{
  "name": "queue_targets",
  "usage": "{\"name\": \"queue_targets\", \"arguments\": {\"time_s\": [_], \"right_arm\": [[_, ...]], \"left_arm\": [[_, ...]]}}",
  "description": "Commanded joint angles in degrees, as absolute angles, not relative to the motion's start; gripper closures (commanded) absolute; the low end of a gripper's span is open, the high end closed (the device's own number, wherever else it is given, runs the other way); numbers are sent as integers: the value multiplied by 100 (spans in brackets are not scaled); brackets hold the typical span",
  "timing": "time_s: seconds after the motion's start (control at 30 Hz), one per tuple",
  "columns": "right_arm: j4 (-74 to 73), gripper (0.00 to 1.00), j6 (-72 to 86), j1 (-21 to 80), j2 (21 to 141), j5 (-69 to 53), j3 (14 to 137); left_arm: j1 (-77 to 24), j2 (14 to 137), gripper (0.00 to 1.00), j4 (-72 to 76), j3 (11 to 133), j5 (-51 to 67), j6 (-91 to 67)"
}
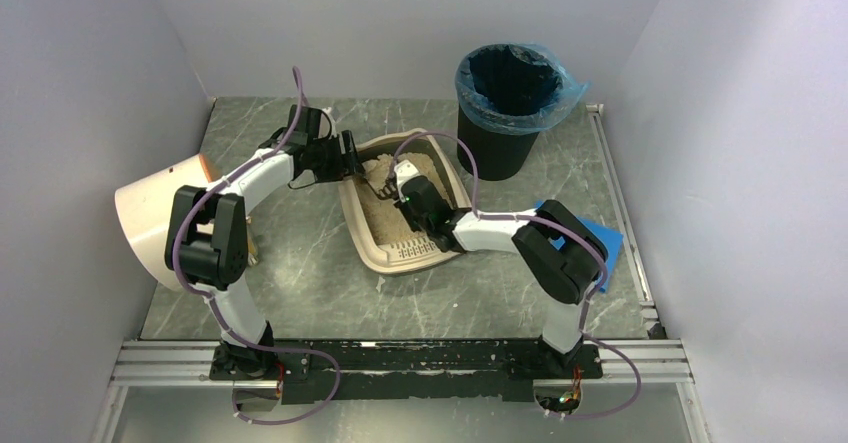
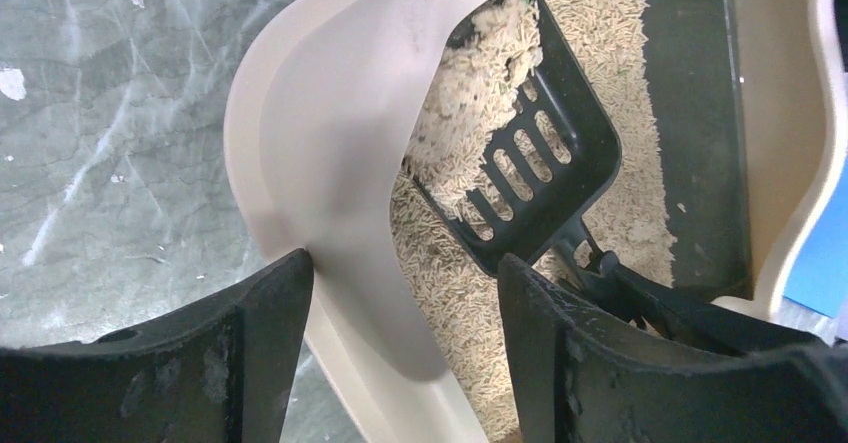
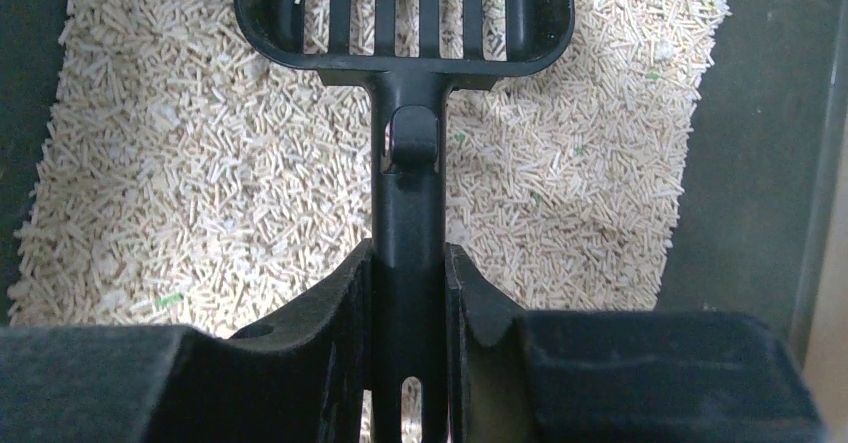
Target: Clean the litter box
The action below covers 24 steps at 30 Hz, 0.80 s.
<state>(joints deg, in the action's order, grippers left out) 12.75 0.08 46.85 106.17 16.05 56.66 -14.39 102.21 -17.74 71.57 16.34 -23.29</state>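
Observation:
The beige litter box [image 1: 372, 244] lies mid-table, its slotted grate lip [image 1: 411, 251] toward me, with tan pellet litter [image 3: 200, 163] inside. My right gripper [image 1: 402, 187] is shut on the handle [image 3: 408, 193] of a black slotted scoop [image 2: 545, 168], whose head rests in the litter with a pale clump [image 2: 485, 48] on it. My left gripper [image 1: 349, 158] is open, straddling the box's left rim [image 2: 330, 113]. One finger [image 2: 250, 343] is outside touching the rim, and the other [image 2: 570, 353] is inside, clear of the wall.
A black round bin with blue liner [image 1: 512, 103] stands at the back right. A cream drum [image 1: 160, 213] lies at the left edge. A blue flat object [image 1: 603, 240] lies behind my right arm. A dark bare strip [image 2: 690, 113] shows inside the box.

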Motion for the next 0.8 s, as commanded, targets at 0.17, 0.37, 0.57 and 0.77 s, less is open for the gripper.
{"name": "queue_targets", "arguments": {"time_s": [0.17, 0.37, 0.57, 0.77], "right_arm": [[1601, 100, -97, 4685, 9813, 1677, 5256], [1424, 100, -79, 4684, 9505, 1771, 5094], [1158, 100, -46, 4685, 9321, 1868, 4999], [884, 100, -53, 4684, 9003, 1833, 4966]], "left_arm": [[-1529, 9922, 23, -1791, 7560, 2031, -2812], [-1527, 9822, 20, -1828, 7616, 1902, -2874], [-1521, 9609, 3, -1539, 7434, 2246, -3005], [-1512, 9247, 2, -1719, 7433, 2245, -3038]]}}
